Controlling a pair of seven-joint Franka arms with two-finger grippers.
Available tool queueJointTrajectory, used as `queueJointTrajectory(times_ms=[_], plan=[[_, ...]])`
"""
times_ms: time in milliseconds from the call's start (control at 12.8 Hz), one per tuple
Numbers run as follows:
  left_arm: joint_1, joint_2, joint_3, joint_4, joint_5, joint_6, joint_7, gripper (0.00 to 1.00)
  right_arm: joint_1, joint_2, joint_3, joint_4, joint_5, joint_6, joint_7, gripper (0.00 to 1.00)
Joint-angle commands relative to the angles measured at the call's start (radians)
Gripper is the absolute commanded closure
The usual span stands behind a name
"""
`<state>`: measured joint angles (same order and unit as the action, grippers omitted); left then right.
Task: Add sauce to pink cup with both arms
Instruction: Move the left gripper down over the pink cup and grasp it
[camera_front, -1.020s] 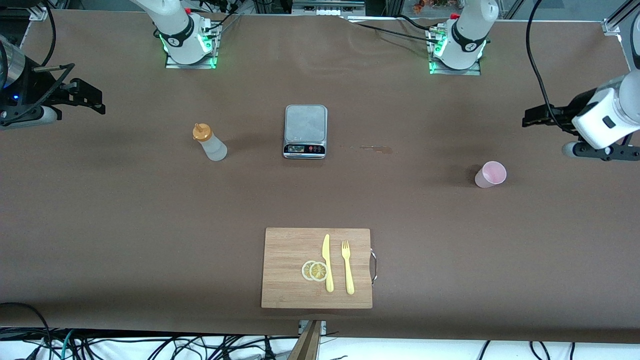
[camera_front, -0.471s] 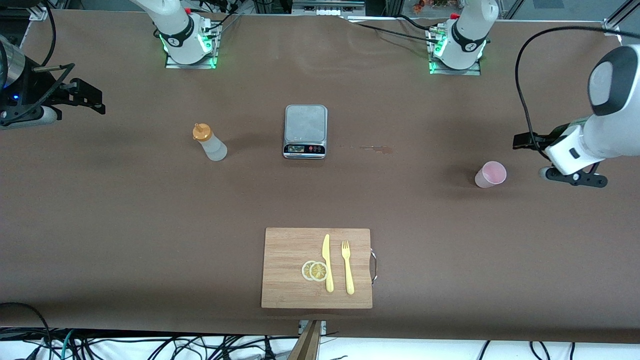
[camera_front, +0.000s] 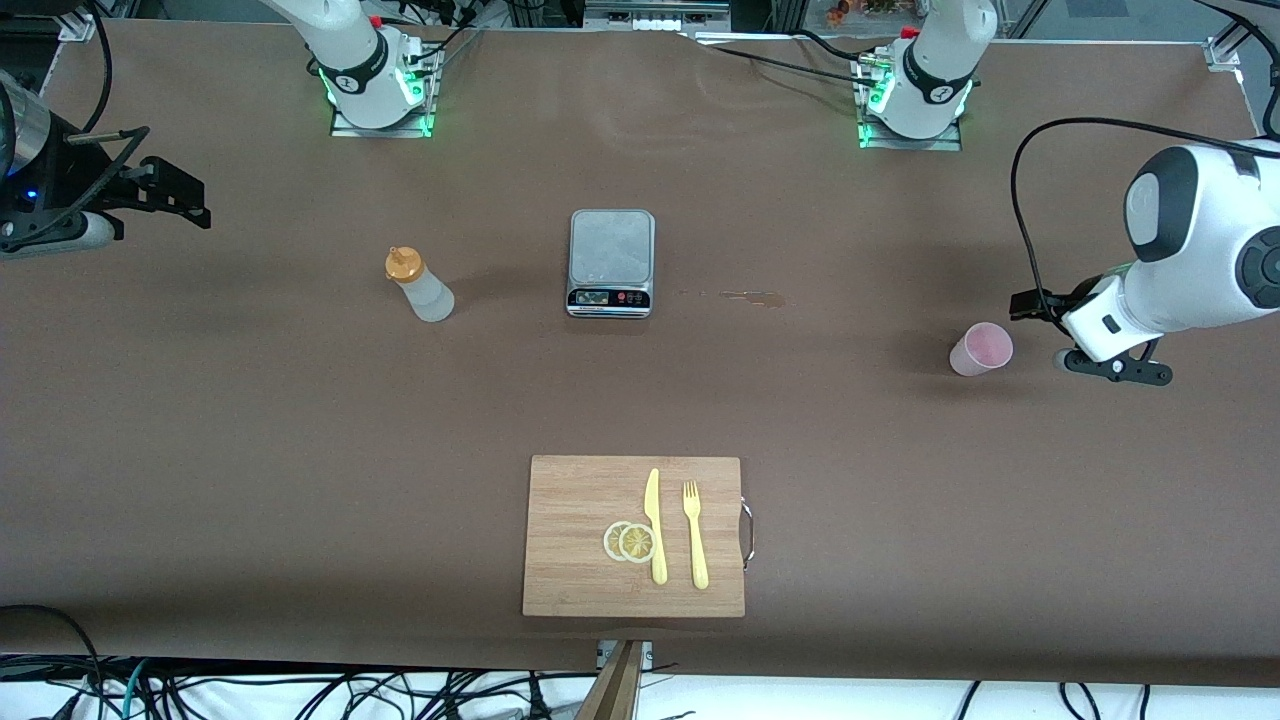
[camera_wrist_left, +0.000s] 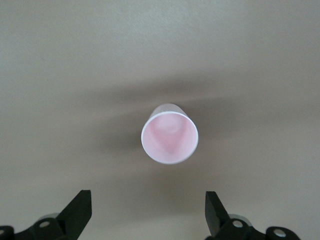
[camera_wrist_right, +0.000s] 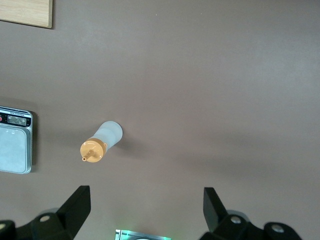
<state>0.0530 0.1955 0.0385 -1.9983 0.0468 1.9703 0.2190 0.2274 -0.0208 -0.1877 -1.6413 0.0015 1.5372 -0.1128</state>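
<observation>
Two end effectors stand wide and empty, our left end effector (camera_wrist_left: 145, 212) over tabletop beside the upright pink cup (camera_front: 981, 348), our right end effector (camera_wrist_right: 145, 212) waiting near the sauce (camera_front: 419, 285), a light, squashy bottle best gripped mid-body.

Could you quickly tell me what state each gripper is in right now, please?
Left gripper: open, empty, beside the pink cup.
Right gripper: open, empty, waiting near the table's edge.
</observation>
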Motion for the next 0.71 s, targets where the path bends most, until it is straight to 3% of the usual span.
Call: queueJointTrajectory(times_ms=[0, 627], plan=[[0.007, -0.021, 0.009, -0.105, 0.021, 0.143, 0.02, 0.01, -0.002, 0.001, -0.001, 0.011, 0.015, -0.014, 0.013, 0.0], [0.014, 0.104, 0.017, -0.148, 0.021, 0.343, 0.02, 0.01, -0.002, 0.001, -0.001, 0.012, 0.015, -0.014, 0.013, 0.0]])
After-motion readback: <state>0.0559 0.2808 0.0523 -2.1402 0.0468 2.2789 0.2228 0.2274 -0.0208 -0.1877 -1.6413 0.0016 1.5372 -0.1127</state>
